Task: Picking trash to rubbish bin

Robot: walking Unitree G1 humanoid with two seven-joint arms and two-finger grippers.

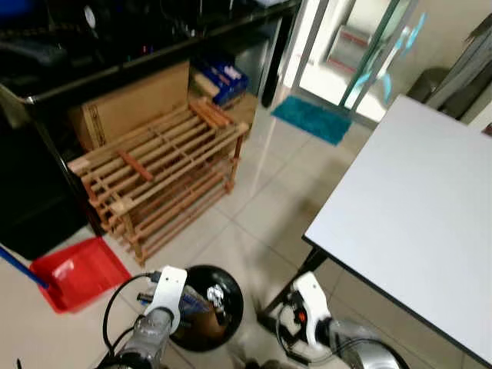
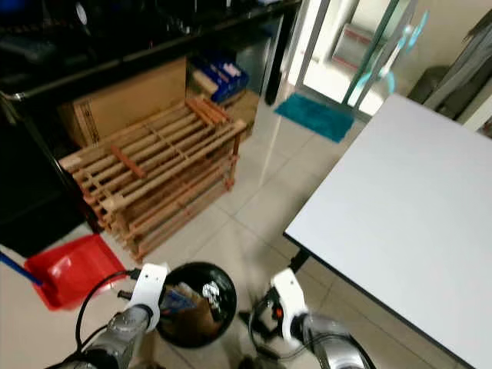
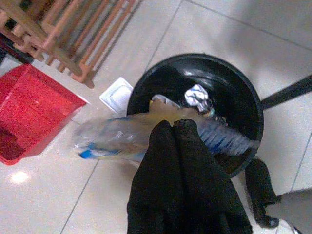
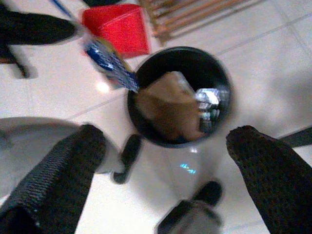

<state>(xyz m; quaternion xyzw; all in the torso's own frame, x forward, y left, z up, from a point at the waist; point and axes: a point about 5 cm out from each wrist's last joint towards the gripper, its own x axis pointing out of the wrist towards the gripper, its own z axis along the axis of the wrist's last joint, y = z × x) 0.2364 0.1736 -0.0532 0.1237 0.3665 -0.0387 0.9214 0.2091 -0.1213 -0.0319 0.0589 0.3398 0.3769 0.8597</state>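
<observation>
My left gripper point(image 3: 178, 127) is pinched tight, both black fingers pressed together around a crumpled plastic wrapper with blue print. The plastic wrapper lies crosswise in my grip, its blue-printed end sticking out over the tiled floor point(image 3: 229, 39) on one side, the other end reaching over the rim of the black bin point(image 3: 246, 97). So the plastic wrapper sits right at my fingertips and half across the bin's edge. Just past my fingers, down inside the bin, there's a crumpled silver wrapper point(image 3: 196, 96) and some brown paper point(image 4: 170, 107). Beside the bin, on the floor, a small white square thing point(image 3: 116, 94) lies flat, touching or nearly touching the bin wall, I can't tell which. Further out from my hand sits a red dustpan point(image 3: 34, 112), and beyond it a wooden slatted rack point(image 1: 161, 173) against a dark shelf unit.

My right gripper point(image 4: 165, 161) hangs spread wide, fingers well apart and holding nothing, above the floor next to the bin. To its outer side, a white table point(image 1: 415, 207) stands over a black leg point(image 1: 288, 288).
</observation>
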